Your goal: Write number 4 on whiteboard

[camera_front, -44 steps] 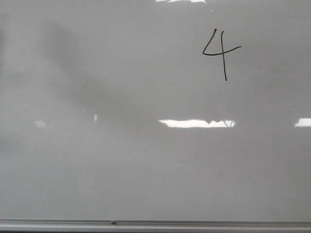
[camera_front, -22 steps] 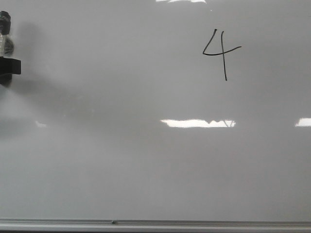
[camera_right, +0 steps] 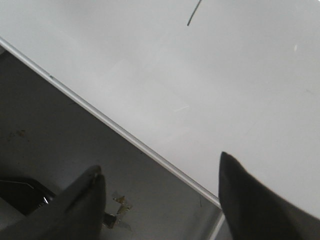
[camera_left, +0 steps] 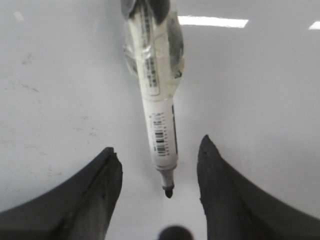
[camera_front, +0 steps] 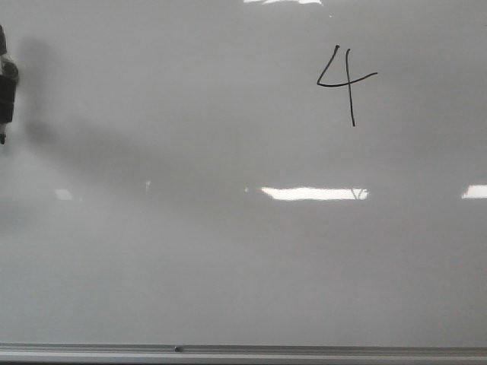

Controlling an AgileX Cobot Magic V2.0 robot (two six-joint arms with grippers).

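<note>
marker [camera_front: 4,91] shifted lower | left wrist and front views: tip [camera_left: 168,190] | number 4 [camera_front: 344,80] complete

1. Glossy pale-grey whiteboard [camera_front: 228,266]: evenly lit, mirroring bright rectangular ceiling-light glare [camera_front: 313,194].
2. Soft diagonal shadow [camera_front: 114,156]: grey, diffuse.
3. Both wrist views: dark fingertips [camera_left: 95,200] blurred, out of focus.

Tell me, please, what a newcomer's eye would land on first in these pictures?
First the number 4, thin black strokes high on the right of the glossy whiteboard. Next the marker in the left wrist view, its dark tip pointing down between the left tool's spread fingers; in the front view it shows at the far left edge.
</note>
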